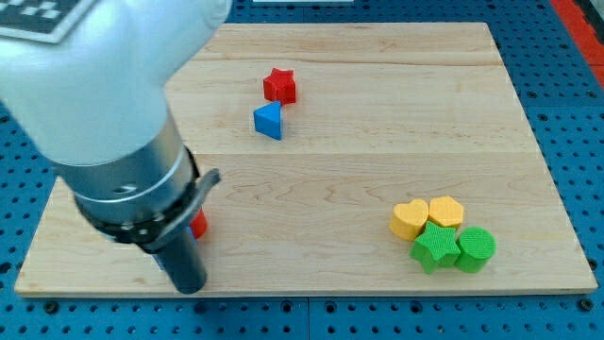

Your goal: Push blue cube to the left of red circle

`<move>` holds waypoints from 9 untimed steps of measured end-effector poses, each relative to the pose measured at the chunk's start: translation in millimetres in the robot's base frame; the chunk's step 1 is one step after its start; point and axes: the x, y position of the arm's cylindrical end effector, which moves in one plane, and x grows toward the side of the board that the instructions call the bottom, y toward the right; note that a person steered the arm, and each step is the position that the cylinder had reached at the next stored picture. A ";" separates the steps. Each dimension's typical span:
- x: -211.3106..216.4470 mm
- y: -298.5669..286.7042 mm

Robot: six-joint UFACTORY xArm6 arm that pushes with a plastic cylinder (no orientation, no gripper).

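Observation:
A red block (199, 225), mostly hidden behind the arm so its shape cannot be made out, lies at the board's lower left. Only edges of the blue cube show, on both sides of the dark rod; the arm's big white and grey body (123, 123) covers the board's left part. A blue triangle block (269, 121) lies at upper centre with a red star (279, 85) just above it. The dark rod comes down below the red block, and my tip (189, 287) sits near the board's bottom edge, just below and left of that block.
A tight cluster lies at the lower right: yellow heart (409, 219), yellow hexagon (445, 211), green star (434, 246), green circle (475, 248). The wooden board (377, 161) rests on a blue perforated surface.

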 end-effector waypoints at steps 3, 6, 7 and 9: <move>-13.9 -32.9; -18.9 -110.9; -18.1 -100.5; -22.9 -71.2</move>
